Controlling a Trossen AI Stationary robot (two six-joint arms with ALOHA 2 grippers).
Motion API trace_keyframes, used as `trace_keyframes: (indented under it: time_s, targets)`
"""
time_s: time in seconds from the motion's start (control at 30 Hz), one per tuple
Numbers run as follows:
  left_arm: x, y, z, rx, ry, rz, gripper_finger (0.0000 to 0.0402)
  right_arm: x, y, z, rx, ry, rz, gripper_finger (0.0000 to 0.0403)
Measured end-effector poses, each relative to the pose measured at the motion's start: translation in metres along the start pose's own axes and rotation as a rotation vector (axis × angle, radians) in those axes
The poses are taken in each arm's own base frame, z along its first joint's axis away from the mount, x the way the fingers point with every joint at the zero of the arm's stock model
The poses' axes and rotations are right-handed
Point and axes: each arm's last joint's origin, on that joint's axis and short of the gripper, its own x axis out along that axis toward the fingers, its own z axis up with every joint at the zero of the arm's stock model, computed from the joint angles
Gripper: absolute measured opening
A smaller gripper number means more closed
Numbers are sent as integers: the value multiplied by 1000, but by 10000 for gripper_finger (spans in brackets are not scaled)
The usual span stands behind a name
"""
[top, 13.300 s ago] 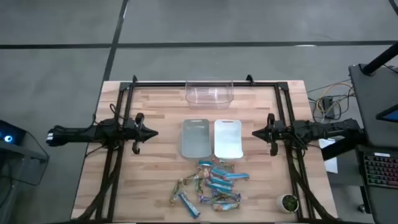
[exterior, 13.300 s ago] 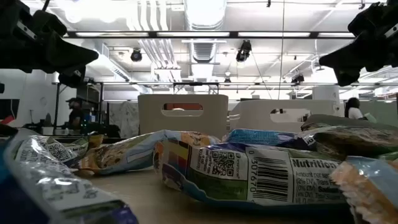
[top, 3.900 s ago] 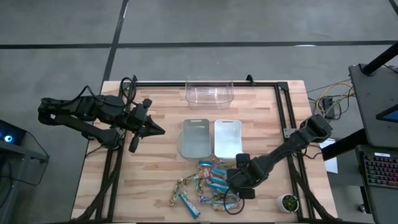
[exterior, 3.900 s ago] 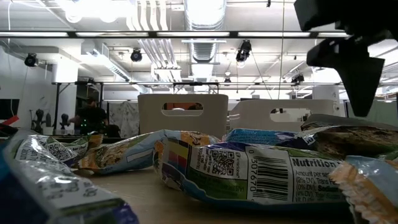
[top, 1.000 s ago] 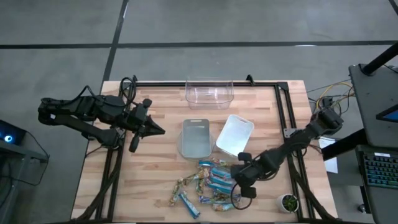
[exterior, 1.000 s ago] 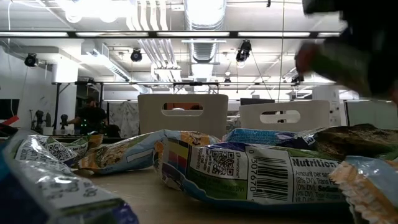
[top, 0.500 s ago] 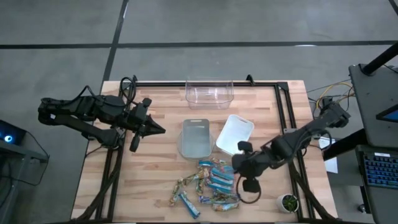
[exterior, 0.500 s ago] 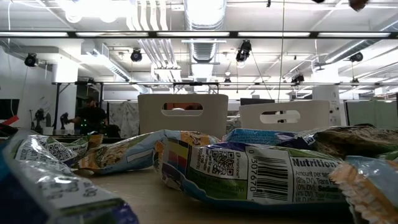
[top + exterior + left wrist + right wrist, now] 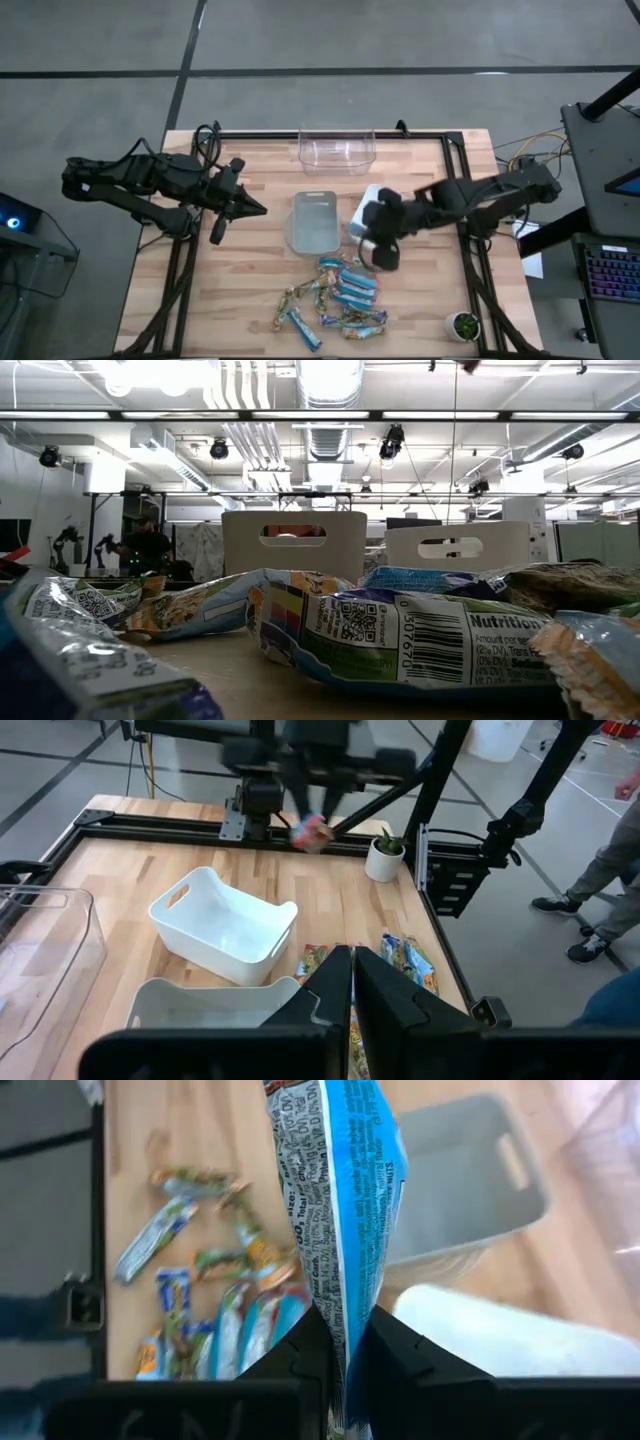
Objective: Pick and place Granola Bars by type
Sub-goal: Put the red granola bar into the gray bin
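One blue bar [image 9: 345, 1200] clamped between right pincer [image 9: 345, 1342] fingers, over white bin [image 9: 362, 212].

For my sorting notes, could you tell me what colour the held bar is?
Bright blue bar, clearest in the right wrist view.

Place: a big robot lab.
Clues: bare pipes and lights [image 9: 320, 400] at top, grey floor [image 9: 300, 40], wooden table [image 9: 250, 270] in a black frame.
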Motion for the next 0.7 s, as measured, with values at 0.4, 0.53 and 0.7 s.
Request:
trace_keyframes:
  time_s: [0.4,0.53,0.7]
  targets:
    - [0,0,0,3,0,0,0,-23,-79,42,109,-83,-128,31]
    - [0,0,0,3,1,0,0,-29,-109,49,152,-97,-144,31]
    - [0,0,0,3,1,0,0,-41,-145,56,186,-129,-177,31]
